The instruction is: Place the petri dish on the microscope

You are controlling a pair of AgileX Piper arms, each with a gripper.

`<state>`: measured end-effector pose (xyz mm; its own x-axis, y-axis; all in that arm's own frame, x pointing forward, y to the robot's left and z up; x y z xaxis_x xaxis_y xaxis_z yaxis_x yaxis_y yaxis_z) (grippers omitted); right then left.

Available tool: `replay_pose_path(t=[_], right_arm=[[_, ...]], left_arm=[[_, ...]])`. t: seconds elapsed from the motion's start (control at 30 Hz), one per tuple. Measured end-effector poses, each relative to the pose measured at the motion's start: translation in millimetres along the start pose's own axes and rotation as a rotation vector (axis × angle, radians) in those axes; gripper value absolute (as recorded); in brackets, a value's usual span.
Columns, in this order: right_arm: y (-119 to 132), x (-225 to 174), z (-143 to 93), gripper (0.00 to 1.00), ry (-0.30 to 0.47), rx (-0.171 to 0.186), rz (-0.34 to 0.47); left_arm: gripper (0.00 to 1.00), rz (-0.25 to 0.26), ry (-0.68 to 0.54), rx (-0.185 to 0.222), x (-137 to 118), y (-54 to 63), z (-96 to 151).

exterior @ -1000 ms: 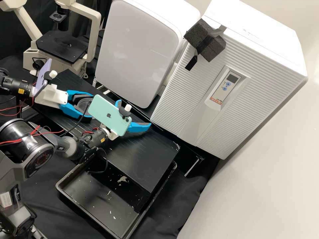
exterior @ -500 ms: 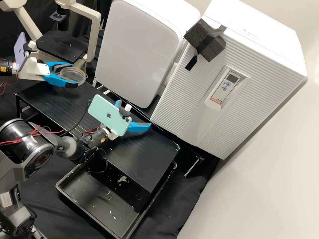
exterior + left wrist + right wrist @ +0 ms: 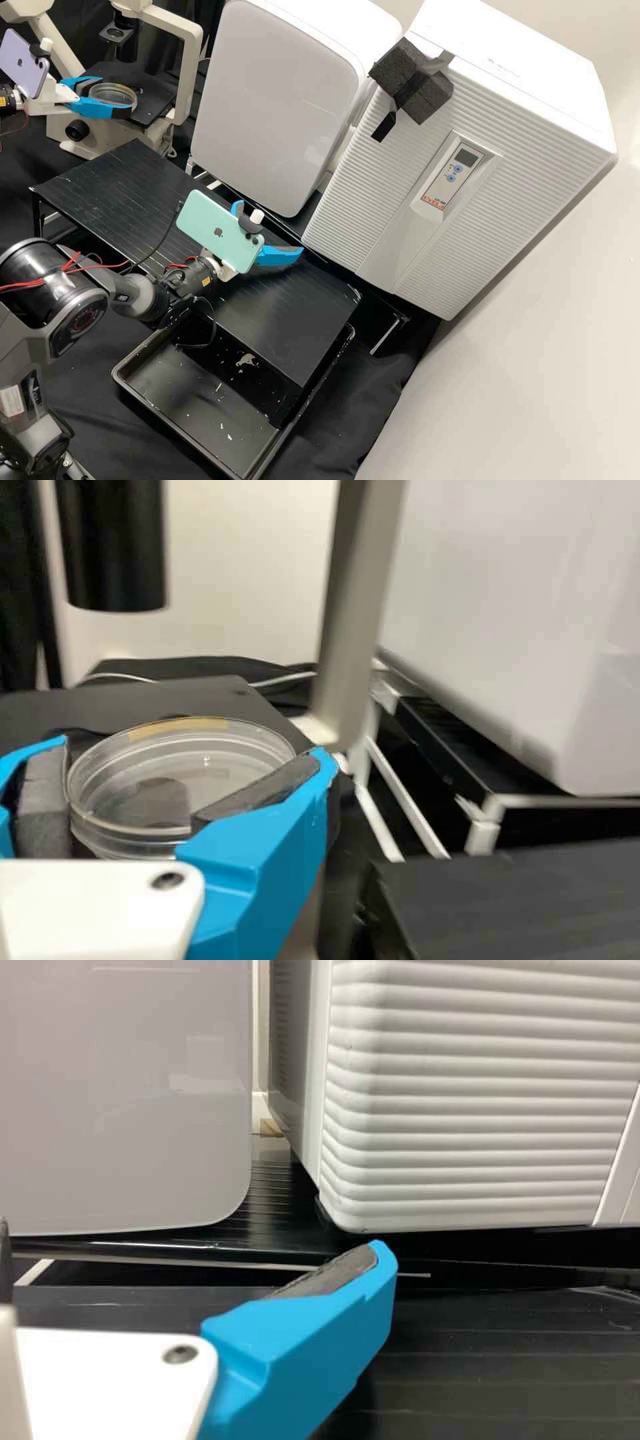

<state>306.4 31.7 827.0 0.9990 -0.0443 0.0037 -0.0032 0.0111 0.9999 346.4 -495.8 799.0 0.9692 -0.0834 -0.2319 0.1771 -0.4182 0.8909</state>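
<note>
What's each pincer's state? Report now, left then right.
Left pincer: closed on the dish.
Right pincer: open, holding nothing.

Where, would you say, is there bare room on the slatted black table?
Bare patches: the table between microscope and cable, and its end over the tray. It is crowded at the microscope's stage, where the left end effector holds the petri dish.

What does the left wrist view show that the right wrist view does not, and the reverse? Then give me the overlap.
Left wrist view: the petri dish held in the left gripper, with the microscope's black stage and pale upright.

Right wrist view: the ribbed white cabinet and the right gripper, open.

Both: the smooth-fronted white unit and part of the black bench top.
</note>
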Motion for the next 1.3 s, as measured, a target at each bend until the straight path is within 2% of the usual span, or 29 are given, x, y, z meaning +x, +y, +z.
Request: replay_pose_path(t=[0.2, 0.4, 0.53, 0.6, 0.63, 1.3], right_arm=[[0, 0, 0, 1.00, 0.000, 0.000, 0.000], [0, 0, 0, 1.00, 0.000, 0.000, 0.000], [0, 0, 0, 1.00, 0.000, 0.000, 0.000], [0, 0, 0, 1.00, 0.000, 0.000, 0.000], [0, 0, 0, 1.00, 0.000, 0.000, 0.000], [0, 0, 0, 1.00, 0.000, 0.000, 0.000]], left_arm=[[0.00, 0.007, 0.056, 0.033, 20, 4.4, -7], [0.00, 0.022, 0.109, 0.033, 38, 10.4, -12], [0.00, 0.016, 0.117, 0.053, 47, 10.4, -13], [0.00, 0.021, 0.120, 0.047, 50, 11.5, -13], [1.00, 0.021, 0.120, 0.047, 50, 11.4, -14], [1.00, 0.003, 0.118, 0.052, 54, 4.6, -15]])
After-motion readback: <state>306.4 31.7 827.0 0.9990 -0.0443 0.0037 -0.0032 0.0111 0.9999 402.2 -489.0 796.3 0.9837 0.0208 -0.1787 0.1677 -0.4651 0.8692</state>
